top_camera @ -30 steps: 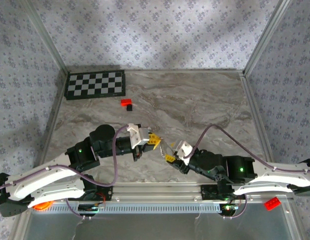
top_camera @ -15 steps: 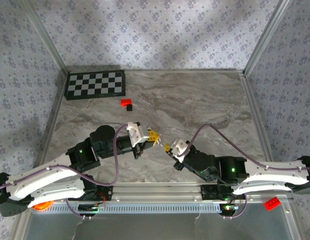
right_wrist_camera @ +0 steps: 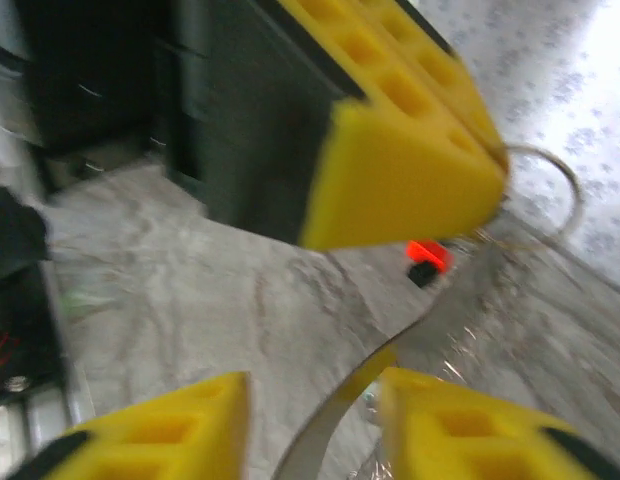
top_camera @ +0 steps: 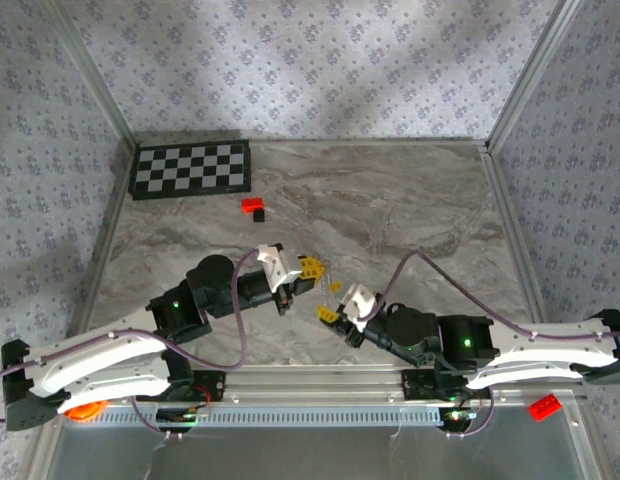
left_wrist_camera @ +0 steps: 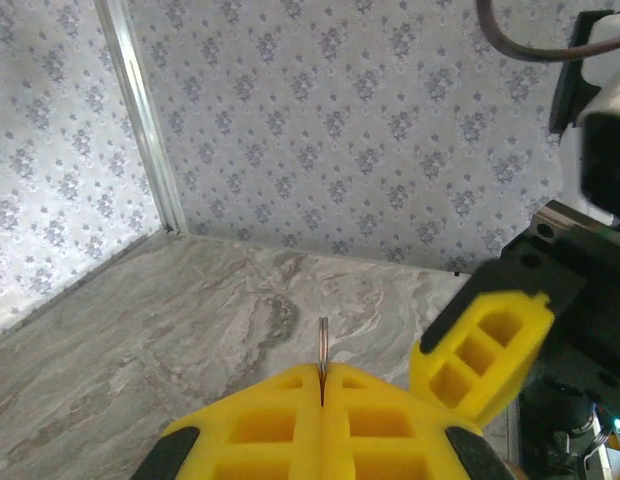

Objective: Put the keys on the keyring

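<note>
Left gripper (top_camera: 312,267) is clamped shut in the top view and has edged forward and to the right over the last second. The right gripper (top_camera: 332,300), almost tip to tip with it half a second ago, is still close to it and stands with its jaws parted, holding nothing I can see. That reads as a threading try broken off, or a regrip, so the task looks unfinished. What the left one pinches is too fine to make out from above. From the left wrist, its two yellow fingers meet with no gap and a thin metal sliver stands upright out of the seam: the keyring (left_wrist_camera: 322,338), seen edge-on, so its loop cannot be judged here. One yellow finger of the right gripper hangs just to the right. From the right wrist, everything is smeared by motion: its own fingers sit well apart along the bottom, the left gripper's closed tips are above them, and the fine loop curls out from those tips to the right. A pale blurred strip (right_wrist_camera: 335,415) runs up between the open fingers; it may be the key, but I cannot tell, nor whether it is on the loop. Behind lies the red-and-black block (right_wrist_camera: 427,256), out of focus.
</note>
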{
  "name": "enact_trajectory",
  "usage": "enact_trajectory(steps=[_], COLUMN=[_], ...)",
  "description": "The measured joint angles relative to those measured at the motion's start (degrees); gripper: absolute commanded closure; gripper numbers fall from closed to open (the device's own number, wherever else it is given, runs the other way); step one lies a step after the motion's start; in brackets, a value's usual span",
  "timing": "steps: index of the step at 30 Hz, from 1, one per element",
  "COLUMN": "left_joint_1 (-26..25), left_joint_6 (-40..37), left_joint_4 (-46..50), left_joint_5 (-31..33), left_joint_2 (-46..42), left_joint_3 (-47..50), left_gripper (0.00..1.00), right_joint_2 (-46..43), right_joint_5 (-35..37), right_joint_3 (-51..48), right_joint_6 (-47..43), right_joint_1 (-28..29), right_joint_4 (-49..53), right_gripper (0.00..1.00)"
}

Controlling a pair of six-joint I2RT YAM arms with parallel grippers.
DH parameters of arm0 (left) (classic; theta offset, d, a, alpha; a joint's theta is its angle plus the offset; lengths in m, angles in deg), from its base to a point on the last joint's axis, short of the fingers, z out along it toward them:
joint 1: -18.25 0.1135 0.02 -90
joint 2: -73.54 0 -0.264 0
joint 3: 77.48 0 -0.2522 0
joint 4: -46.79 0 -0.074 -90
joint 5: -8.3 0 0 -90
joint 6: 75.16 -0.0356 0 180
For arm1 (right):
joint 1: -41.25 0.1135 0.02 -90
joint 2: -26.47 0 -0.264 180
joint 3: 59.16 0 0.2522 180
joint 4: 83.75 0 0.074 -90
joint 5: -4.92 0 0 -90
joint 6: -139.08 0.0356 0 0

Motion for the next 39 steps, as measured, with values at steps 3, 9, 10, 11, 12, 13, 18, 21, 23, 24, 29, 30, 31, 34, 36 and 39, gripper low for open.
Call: enact_trajectory(steps=[3, 9, 10, 11, 12, 13, 18, 21, 23, 24, 29, 30, 31, 34, 36, 39], left_joint_1=[0.0, 0.9, 1.2, 1.4, 1.6, 1.8, 1.9, 1.9, 1.9, 1.9, 1.9, 1.9, 1.9, 1.9, 1.9, 1.9], left_joint_6=[0.2, 1.1, 1.3, 1.5, 1.9, 2.1, 3.5, 4.2, 4.5, 4.7, 5.6, 5.6, 5.6, 5.6, 5.5, 5.5], left_joint_4=[-1.0, -2.4, -2.8, -2.9, -3.3, -3.7, -5.4, -6.0, -6.5, -6.8, -7.3, -7.3, -7.3, -7.3, -7.3, -7.1], left_joint_5=[-1.6, -6.8, -8.1, -9.1, -10.5, -11.7, -17.8, -20.7, -22.6, -23.5, -27.6, -28.1, -28.6, -29.3, -29.5, -29.6], left_joint_2=[-0.5, -5.1, -6.1, -6.7, -7.3, -7.8, -8.2, -7.8, -7.3, -7.1, -6.4, -6.2, -6.0, -5.9, -5.9, -5.9], left_joint_3=[0.8, 2.8, 3.0, 3.1, 3.1, 3.1, 3.1, 3.0, 3.0, 2.9, 2.8, 2.6, 2.4, 2.0, 1.9, 1.8], left_gripper=[1.00, 1.00, 1.00, 1.00, 1.00, 1.00, 1.00, 1.00, 1.00, 1.00, 1.00, 1.00, 1.00, 1.00, 1.00, 1.00], right_joint_2=[-2.6, -7.7, -8.6, -9.4, -10.3, -11.0, -12.5, -11.7, -11.3, -11.1, -9.6, -9.3, -9.0, -8.4, -8.0, -7.3], right_joint_5=[-3.4, -7.7, -8.2, -8.7, -9.4, -10.1, -14.4, -17.0, -18.3, -18.9, -20.1, -20.0, -20.0, -19.8, -19.3, -18.4], right_joint_3=[0.0, 0.1, 0.1, 0.1, 0.1, 0.1, 0.1, 0.1, 0.1, 0.1, 0.1, 0.1, 0.1, 0.1, 0.1, 0.1], right_joint_6=[0.0, 0.1, 0.1, 0.2, 0.1, 0.0, -1.2, -2.0, -2.3, -2.5, -3.2, -3.3, -3.5, -3.8, -3.8, -4.2], right_joint_1=[1.1, 1.7, 1.7, 1.7, 1.7, 1.7, 1.7, 1.7, 1.5, 1.5, 1.2, 1.2, 1.2, 1.2, 1.2, 1.2], right_joint_4=[-0.2, 0.6, 0.7, 0.6, 0.5, 0.2, -2.6, -4.1, -5.6, -6.4, -9.3, -9.6, -9.7, -9.8, -9.9, -10.3], right_gripper=[0.42, 0.53, 0.57, 0.59, 0.61, 0.62, 0.69, 0.71, 0.71, 0.71, 0.71, 0.71, 0.71, 0.72, 0.72, 0.73])
